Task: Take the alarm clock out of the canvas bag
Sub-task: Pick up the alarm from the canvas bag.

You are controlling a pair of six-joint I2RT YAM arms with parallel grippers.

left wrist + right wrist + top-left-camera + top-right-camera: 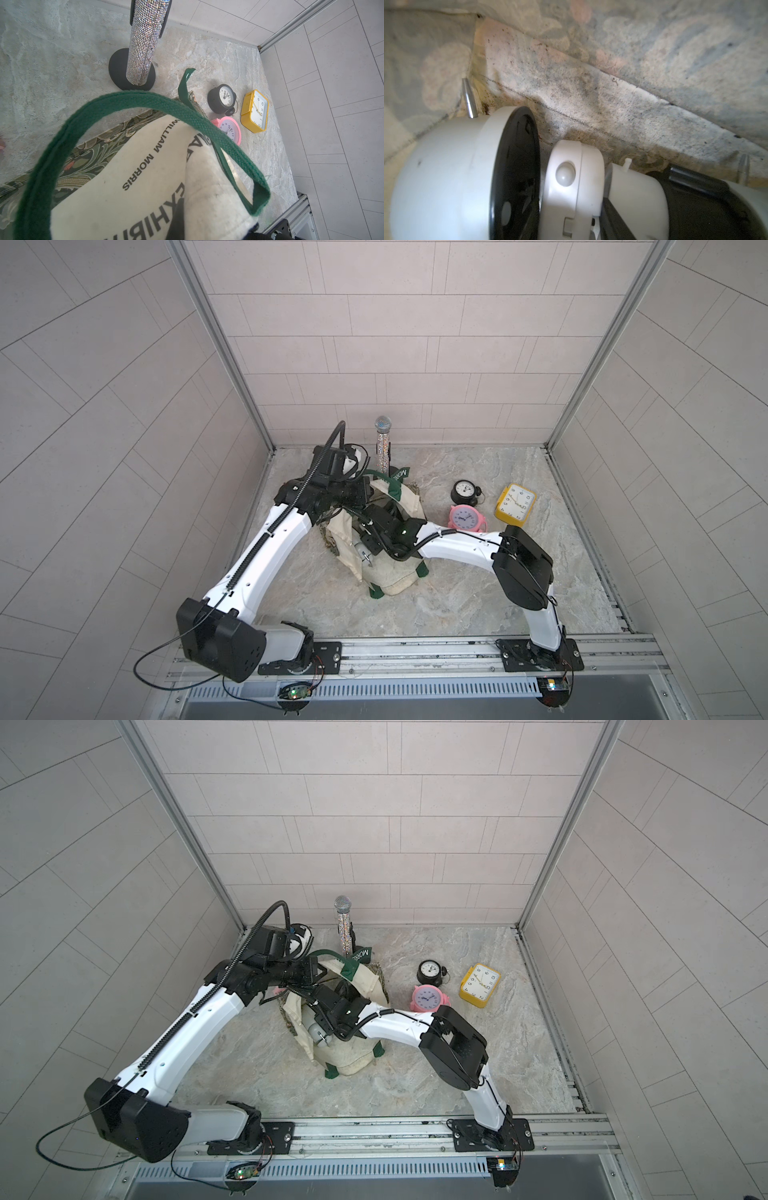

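Two arms meet at the canvas bag (390,580), which lies slumped on the table (478,605) left of centre. On our left, the left gripper (365,489) is pinched shut on the bag's upper edge by the dark green handle (145,99), holding the mouth up and open. Just right of it, the right gripper (371,540) reaches inside. We cannot tell whether its jaws are wide or closed on anything. A white alarm clock (446,176) lies inside the bag against the lining, close to the right wrist camera. Further right, a black clock (464,491), a pink clock (462,517) and a yellow clock (515,505) stand on the table, clear of the bag. We judge the job partly done: the white clock has yet to be lifted out.
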